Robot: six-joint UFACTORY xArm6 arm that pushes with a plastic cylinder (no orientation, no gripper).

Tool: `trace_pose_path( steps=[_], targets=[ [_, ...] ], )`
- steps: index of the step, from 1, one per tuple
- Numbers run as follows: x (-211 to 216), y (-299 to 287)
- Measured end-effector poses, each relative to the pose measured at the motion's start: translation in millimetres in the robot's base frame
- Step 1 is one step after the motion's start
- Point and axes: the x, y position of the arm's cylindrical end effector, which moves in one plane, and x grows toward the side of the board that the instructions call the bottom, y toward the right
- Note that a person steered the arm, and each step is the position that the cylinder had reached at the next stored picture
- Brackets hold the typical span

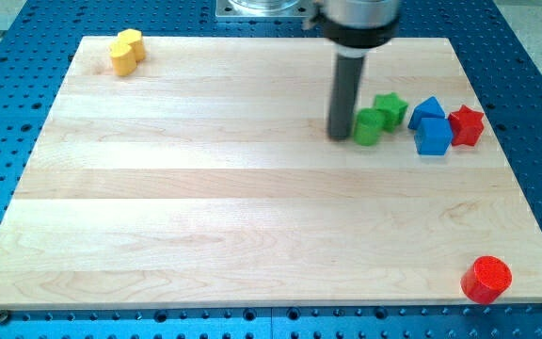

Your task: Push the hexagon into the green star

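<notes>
A green cylinder lies at the view's upper right of the wooden board. A green star sits just up and to the right of it, touching or almost touching it. My tip is the lower end of the dark rod, and it stands right against the green cylinder's left side.
Two blue blocks lie close together right of the green star, with a red star against their right side. A red cylinder stands at the board's bottom right corner. A yellow block lies at the top left.
</notes>
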Motion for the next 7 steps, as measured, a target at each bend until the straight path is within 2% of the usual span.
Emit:
trace_pose_path(
  steps=[1,2,3,4,5,6,7],
  targets=[
    [0.6,15.6],
    [-25.2,-102.8],
    [-50.6,-270.4],
    [-84.3,-401.7],
    [-158.7,-398.4],
    [-200.5,-320.7],
    [-199.0,-274.3]
  ],
)
